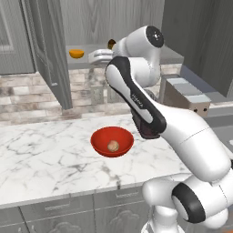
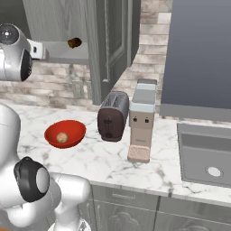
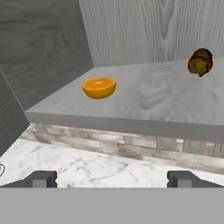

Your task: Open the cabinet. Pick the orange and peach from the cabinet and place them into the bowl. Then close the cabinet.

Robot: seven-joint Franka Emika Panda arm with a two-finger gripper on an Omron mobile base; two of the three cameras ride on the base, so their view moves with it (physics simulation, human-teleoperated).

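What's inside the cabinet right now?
On the cabinet shelf sit the orange toward the left and a dark brown-and-yellow object toward the right. The arm covers part of the shelf in the left base view. The peach is already in the bowl.

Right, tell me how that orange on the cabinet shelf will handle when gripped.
The bright orange round fruit looks like a cut half, flat face up, so it may rock rather than roll. Its curved glossy skin could slip between the open pincer tips. Probably light.
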